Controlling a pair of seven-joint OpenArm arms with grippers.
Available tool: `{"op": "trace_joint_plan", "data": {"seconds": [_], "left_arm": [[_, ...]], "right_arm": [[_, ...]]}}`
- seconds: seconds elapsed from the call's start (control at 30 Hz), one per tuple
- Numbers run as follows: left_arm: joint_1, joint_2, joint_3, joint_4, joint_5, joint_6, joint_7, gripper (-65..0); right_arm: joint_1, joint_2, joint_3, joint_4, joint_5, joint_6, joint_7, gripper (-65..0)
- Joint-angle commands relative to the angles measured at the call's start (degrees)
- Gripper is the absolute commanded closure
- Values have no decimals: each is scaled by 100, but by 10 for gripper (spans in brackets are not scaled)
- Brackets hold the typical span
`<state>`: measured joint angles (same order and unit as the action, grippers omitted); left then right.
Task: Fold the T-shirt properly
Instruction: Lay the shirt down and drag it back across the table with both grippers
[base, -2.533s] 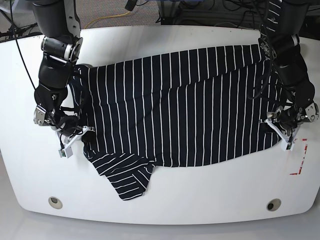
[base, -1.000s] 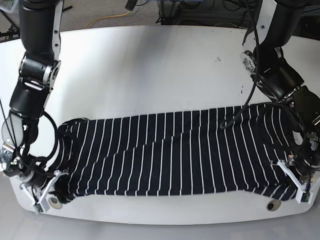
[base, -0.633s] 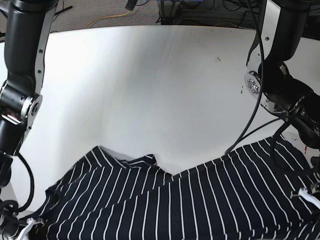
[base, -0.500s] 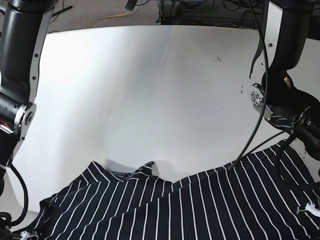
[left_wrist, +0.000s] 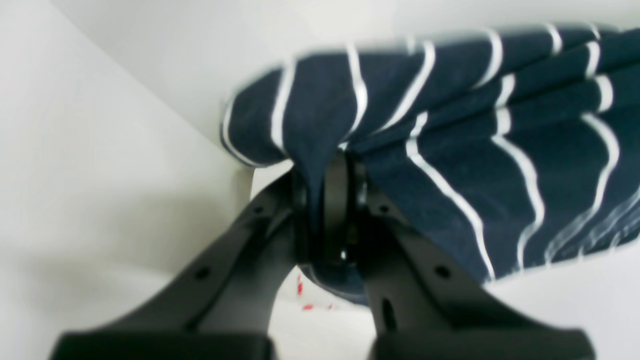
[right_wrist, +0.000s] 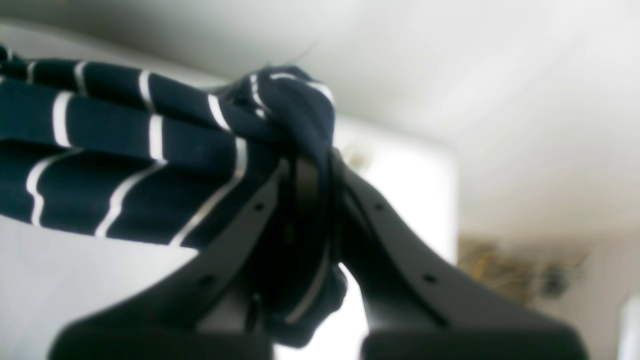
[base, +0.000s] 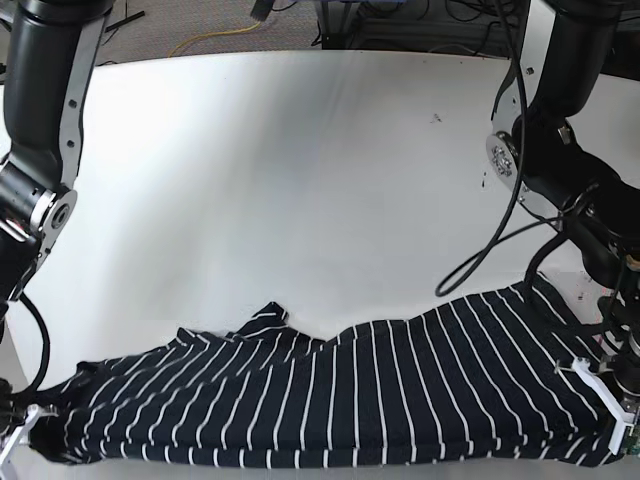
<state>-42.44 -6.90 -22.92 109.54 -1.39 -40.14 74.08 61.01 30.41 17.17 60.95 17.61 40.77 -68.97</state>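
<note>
Both grippers are clamped on the T-shirt, one at each end, and the shirt hangs stretched between them along the 6 o'clock edge of the base view. Left gripper: jaws pinched together with a bunched wad of striped fabric caught between the black fingers; the cloth fans out from the pinch toward 2 o'clock in the left wrist view, blurry at the far edge. Right gripper: same story, jaws closed tight on a twisted knot of fabric, with the rest of the shirt trailing off toward 9 o'clock in the right wrist view and a small tail of cloth hanging below the pinch. In the base view the left arm comes down at 3 o'clock and ends at the shirt's corner near 4 to 5 o'clock; the right arm runs down the 9 o'clock side and its tip sits at the shirt's other corner around 7 o'clock, mostly cut off by the frame edge. The shirt reads as a wide band, black with thin white stripes, upper edge wavy with a small peak of fabric sticking up around 7 o'clock of centre. Whether the lower edge touches the surface I cannot tell. The white table fills the view from 12 o'clock down to the shirt. Cables loop off the left arm above the fabric.
</note>
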Motion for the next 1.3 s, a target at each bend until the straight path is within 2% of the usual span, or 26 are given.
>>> {"op": "trace_joint_plan", "data": {"seconds": [0.0,0.07,0.17,0.37,0.5,0.77,0.93,1.0,1.27], "left_arm": [[151,-88,81,189,240,14,-55,0],[441,-71,107,286,240,14,-55,0],[951,70,90,427,240,14,-46,0],[1989,123,72,497,231,14,-46,0],[2639,334,2,515,231,14,-55,0],[3545,395,-148,541,240,14,-55,0],[4125,342,-148,541,257,14,-72,0],[4371,219,-148,532,266,14,-81,0],[5030,-71,-640,497,266,14,-485,0]], "right_arm": [[-93,172,371,90,-235,-77,-35,0],[-409,163,564,90,-112,-77,-35,0],[-998,198,626,90,415,-77,-193,0],[-2317,304,617,90,1989,-77,-228,0],[-3108,321,608,327,2675,-77,-228,0],[-4541,277,617,1681,3220,-77,-378,0],[-5200,312,626,1751,3598,-77,-527,0],[-5464,321,626,1751,3747,-77,-527,0],[-6282,330,819,1857,3765,-77,-545,0]]}}
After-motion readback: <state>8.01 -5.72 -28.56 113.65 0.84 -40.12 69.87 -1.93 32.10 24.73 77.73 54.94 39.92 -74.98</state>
